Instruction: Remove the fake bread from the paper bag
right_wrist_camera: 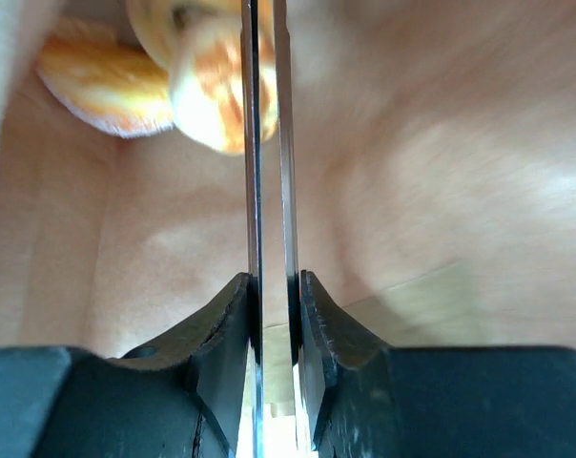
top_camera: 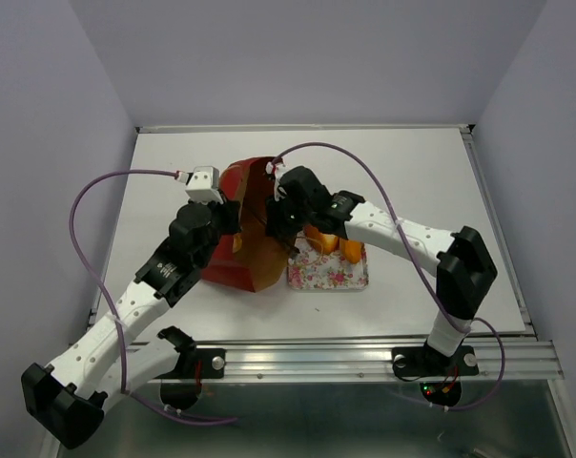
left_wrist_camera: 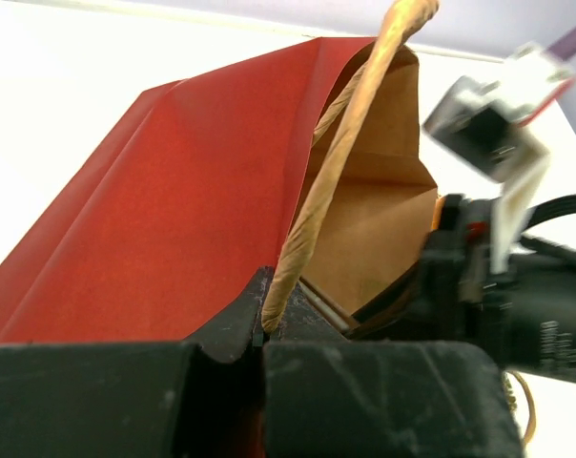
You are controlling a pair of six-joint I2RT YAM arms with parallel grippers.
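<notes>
The red paper bag (top_camera: 233,265) lies on its side mid-table, mouth toward the right arm. My left gripper (top_camera: 233,218) is shut on the bag's tan cord handle (left_wrist_camera: 336,162) at the rim, holding the mouth up; in the left wrist view (left_wrist_camera: 264,329) the cord sits pinched between the jaws. My right gripper (top_camera: 280,224) reaches into the bag's mouth. In the right wrist view (right_wrist_camera: 272,286) its jaws are shut on thin metal tongs (right_wrist_camera: 253,191). The tong blades point at two blurred golden pastries (right_wrist_camera: 207,91) deep in the brown inside; whether they grip one is unclear. Other orange pastries (top_camera: 331,243) lie outside the bag.
A floral rectangular tray (top_camera: 328,275) lies just right of the bag, under the right arm's wrist, with the orange pastries at its far end. A metal rail (top_camera: 364,358) runs along the near table edge. Purple cables loop above both arms.
</notes>
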